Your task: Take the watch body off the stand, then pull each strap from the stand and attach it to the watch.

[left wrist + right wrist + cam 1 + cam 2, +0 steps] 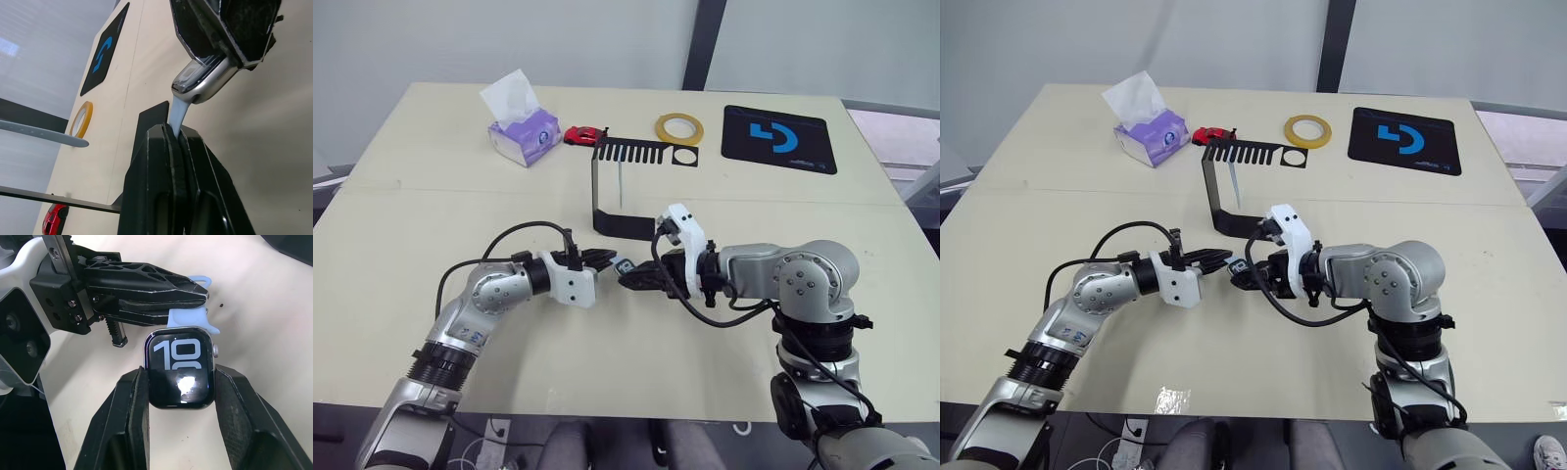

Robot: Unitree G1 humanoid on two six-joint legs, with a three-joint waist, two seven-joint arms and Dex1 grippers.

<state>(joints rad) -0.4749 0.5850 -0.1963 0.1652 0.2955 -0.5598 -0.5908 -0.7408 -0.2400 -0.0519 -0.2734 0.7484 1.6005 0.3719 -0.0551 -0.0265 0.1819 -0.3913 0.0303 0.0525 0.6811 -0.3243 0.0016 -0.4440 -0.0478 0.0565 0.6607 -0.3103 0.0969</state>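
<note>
The right gripper (178,382) pinches the watch body (180,367) by its two sides, dark screen with the light digits "10" facing the wrist camera. Directly opposite, the left gripper (146,296) has its two black fingers pressed together on a pale blue-grey strap (176,115), whose end meets the silver-grey edge of the case. The two arms meet above the cream table (431,225), just in front of the flat foot of the black stand (607,220).

In the left wrist view the strap rises from between the fingertips (171,142) into the underside of the case; whether its end is seated in the slot cannot be told. A second strap (46,136) hangs from the stand's slotted top plate, not yet taken.

The step in hand appears to be joining the first strap to the watch. The band is thin and flexible, and it could buckle or fold if it is pushed at an angle to the slot instead of sliding along it. The case is held on its smooth rim only, so a sideways push from the left arm could twist it or squeeze it out of the right gripper's hold. A drop would land it on the table near the stand's foot.

Farther back lie a tissue pack (522,132), a red toy car (585,135), a yellow tape ring (677,126) and a black mat with a blue logo (778,138).
</note>
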